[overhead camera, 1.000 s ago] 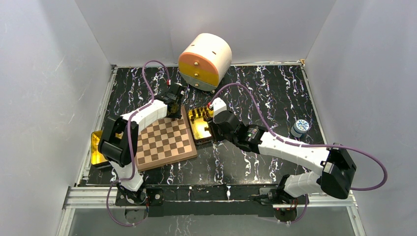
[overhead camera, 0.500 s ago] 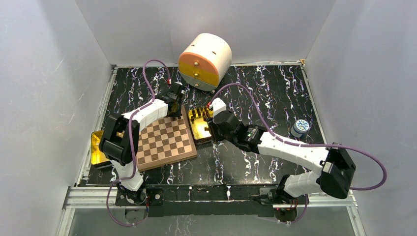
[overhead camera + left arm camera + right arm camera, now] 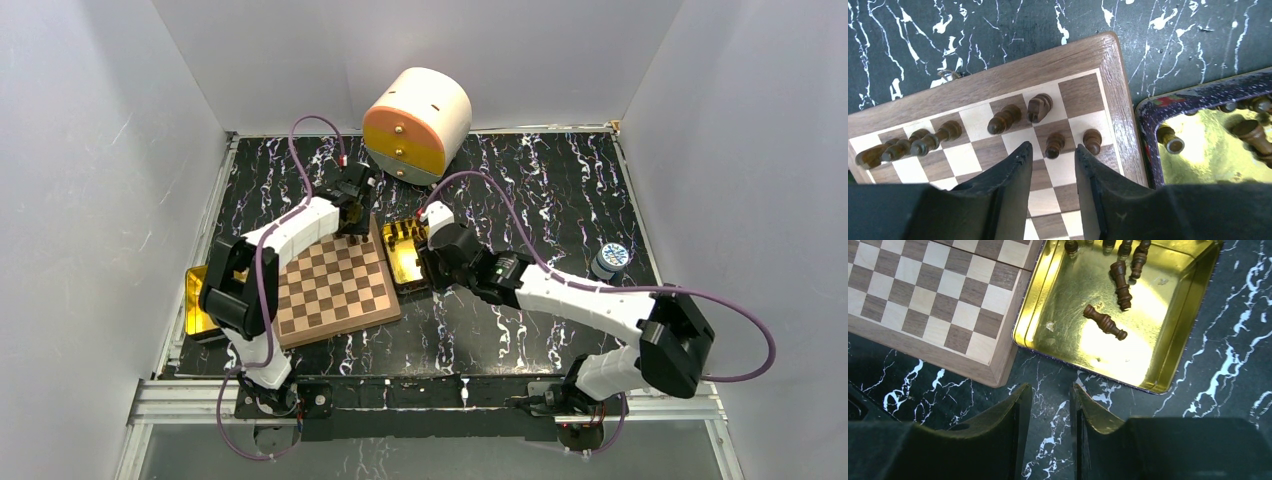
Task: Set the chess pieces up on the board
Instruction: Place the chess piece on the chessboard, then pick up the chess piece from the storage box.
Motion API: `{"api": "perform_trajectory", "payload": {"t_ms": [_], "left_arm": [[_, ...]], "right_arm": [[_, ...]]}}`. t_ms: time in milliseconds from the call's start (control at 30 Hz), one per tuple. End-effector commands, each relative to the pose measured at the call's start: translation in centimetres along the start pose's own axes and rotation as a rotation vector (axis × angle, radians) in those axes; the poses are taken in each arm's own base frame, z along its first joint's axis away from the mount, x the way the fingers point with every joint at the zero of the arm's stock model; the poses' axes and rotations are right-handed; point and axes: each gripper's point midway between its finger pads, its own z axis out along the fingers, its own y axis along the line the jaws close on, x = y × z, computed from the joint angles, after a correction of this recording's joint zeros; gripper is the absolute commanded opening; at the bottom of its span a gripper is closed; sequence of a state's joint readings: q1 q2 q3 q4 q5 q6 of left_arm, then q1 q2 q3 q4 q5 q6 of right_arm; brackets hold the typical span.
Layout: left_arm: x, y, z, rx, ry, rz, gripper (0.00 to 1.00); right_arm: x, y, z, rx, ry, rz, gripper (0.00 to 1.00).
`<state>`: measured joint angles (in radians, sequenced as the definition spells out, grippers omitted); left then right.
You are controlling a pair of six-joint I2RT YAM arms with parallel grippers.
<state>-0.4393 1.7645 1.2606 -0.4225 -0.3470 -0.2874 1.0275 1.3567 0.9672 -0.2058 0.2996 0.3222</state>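
The board [image 3: 335, 290] lies left of centre; its far right corner [image 3: 1108, 55] fills the left wrist view. Several dark chess pieces stand along its far rows, among them two pawns [image 3: 1054, 145] [image 3: 1092, 141] and taller figures [image 3: 1039, 107] [image 3: 1004, 119]. My left gripper [image 3: 1052, 148] [image 3: 352, 225] is open just above that corner, and one pawn stands free right beyond its tips. More pieces [image 3: 1104, 322] [image 3: 1120, 285] lie in the gold tin [image 3: 1148, 365] [image 3: 408, 262] right of the board [image 3: 923, 300]. Over bare table by the tin's near edge, my right gripper [image 3: 1051, 387] [image 3: 425, 262] is open and holds nothing.
A round white and orange drawer unit [image 3: 418, 122] stands at the back. A second gold tin [image 3: 197, 305] lies left of the board under the left arm's elbow. A small blue and white jar [image 3: 610, 258] sits at the right.
My left gripper's jaws have parted, leaving a pawn standing on the board's far right corner. The right arm has drawn slightly back toward the left.
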Motion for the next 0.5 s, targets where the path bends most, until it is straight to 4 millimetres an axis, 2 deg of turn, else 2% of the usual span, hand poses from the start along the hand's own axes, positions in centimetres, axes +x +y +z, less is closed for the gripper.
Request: {"api": "perform_trajectory", "payload": {"t_ms": [0, 100, 233, 467], "left_arm": [[-2.9, 1.4, -5.0, 0.022, -0.108, -0.048, 0.38], [-2.5, 2.2, -6.6, 0.029, -0.136, -0.05, 0.42], [-1.0, 3.2, -8.5, 0.053, -0.172, -0.022, 0.47], [4.0, 4.0, -9.6, 0.113, -0.162, 0.019, 0.66]], "right_arm": [[-2.9, 1.4, 0.7, -0.073, -0.043, 0.054, 0.43], [-3.3, 0.8, 1.6, -0.077, -0.031, 0.091, 0.42], [-4.0, -1.1, 3.3, -0.087, -0.019, 0.154, 0.41], [-5.7, -4.1, 7.6, -0.029, -0.026, 0.171, 0.4]]}}
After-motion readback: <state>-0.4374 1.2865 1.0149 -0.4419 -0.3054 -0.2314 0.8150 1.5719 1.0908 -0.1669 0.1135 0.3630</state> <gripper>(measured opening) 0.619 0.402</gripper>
